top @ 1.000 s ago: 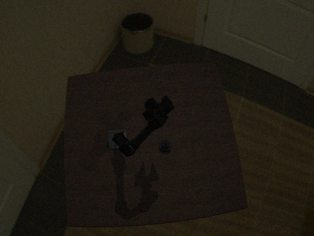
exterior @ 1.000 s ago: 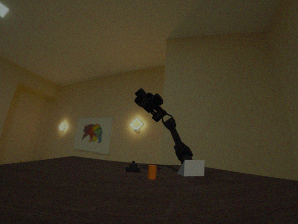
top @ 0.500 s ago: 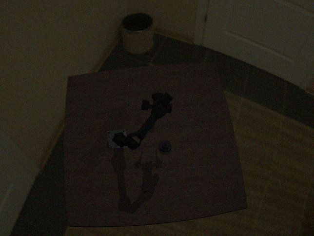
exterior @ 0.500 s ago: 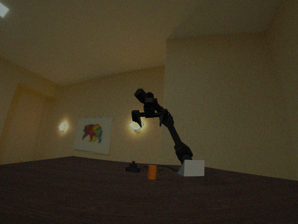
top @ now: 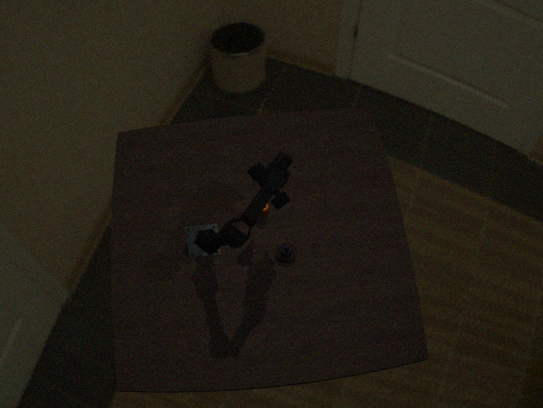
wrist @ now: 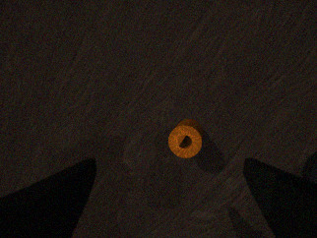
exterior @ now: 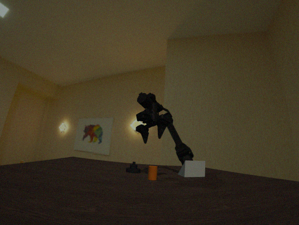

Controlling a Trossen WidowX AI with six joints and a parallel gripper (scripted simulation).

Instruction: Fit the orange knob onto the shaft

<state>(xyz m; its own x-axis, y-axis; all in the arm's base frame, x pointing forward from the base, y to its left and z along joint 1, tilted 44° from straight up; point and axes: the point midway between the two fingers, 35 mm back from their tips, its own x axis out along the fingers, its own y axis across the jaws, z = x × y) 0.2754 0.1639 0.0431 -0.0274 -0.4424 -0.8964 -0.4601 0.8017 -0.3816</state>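
Note:
The orange knob [top: 265,207] [exterior: 152,173] [wrist: 192,127] stands upright on the table; in the top view the arm partly hides it. Its top, with a dark D-shaped hole, faces up in the wrist view. The dark round pedestal [top: 285,254] [exterior: 133,170] with its short upright shaft [exterior: 133,163] stands a short way from the knob. My gripper [exterior: 152,140] [wrist: 169,165] is open and empty, pointing down, high above the table. In the wrist view the knob shows between and a little beyond the two fingertips. The shaft's flat side cannot be made out.
The arm's base sits on a light plate [top: 192,247] on the dark table [top: 333,307] [exterior: 96,198]. A light wedge-shaped block [exterior: 194,168] shows at the arm's base in the exterior view. A bin [top: 239,70] stands on the floor beyond the table edge. The light is very dim.

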